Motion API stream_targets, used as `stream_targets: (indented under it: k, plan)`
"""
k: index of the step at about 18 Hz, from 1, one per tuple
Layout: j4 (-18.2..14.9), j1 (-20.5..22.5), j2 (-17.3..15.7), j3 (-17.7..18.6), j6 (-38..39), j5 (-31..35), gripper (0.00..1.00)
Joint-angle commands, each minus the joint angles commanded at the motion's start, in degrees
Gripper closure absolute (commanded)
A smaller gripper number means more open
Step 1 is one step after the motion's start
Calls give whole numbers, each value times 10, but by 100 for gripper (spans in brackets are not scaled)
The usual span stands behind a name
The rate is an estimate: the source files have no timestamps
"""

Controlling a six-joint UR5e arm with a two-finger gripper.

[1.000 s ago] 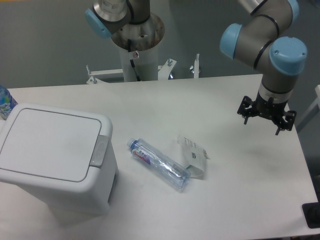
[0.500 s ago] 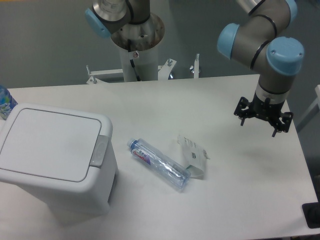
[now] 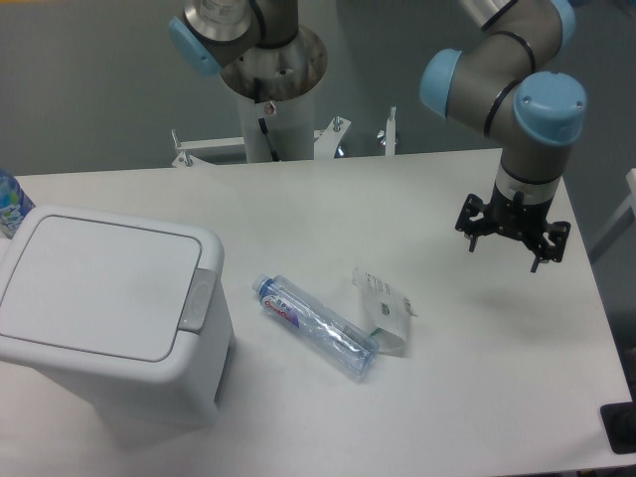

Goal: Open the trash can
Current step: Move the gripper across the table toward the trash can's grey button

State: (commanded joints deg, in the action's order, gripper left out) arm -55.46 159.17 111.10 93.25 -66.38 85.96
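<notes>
The trash can (image 3: 104,318) is a large boxy white bin at the left of the table. Its flat lid is shut, and the grey push-button latch (image 3: 195,303) sits at the lid's right edge. My gripper (image 3: 512,241) hangs above the right side of the table, far right of the can. It is open and empty, fingers pointing down.
A clear plastic bottle (image 3: 316,326) lies on the white table (image 3: 477,378) just right of the can. A crumpled white packet (image 3: 384,310) lies beside it. A blue-labelled bottle (image 3: 10,204) stands at the far left edge. The arm's base column (image 3: 266,109) is at the back.
My gripper has moved a little to the left, towards the table's middle. The trash can, bottle and packet have not moved.
</notes>
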Motion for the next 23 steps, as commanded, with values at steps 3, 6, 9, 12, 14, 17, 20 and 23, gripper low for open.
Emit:
stream_targets:
  k: [3,6,9,12,14,17,20,23]
  plan:
    - [-2,-4,-8,-4,47,-17,0]
    - [-5,-5,-19,-4,63,-43,0]
    - [-5,-22,-28,-12,104,-60,0]
    - [-5,-49,-28,-34,167,-84,0]
    - [-5,-67,-28,-52,214,-99,0]
    - [-5,-80,-25,-80,280,-155,0]
    - [-4,-85,-23,-104,350,-213,0]
    - [-3,-105,-24,-122,422,-231,0]
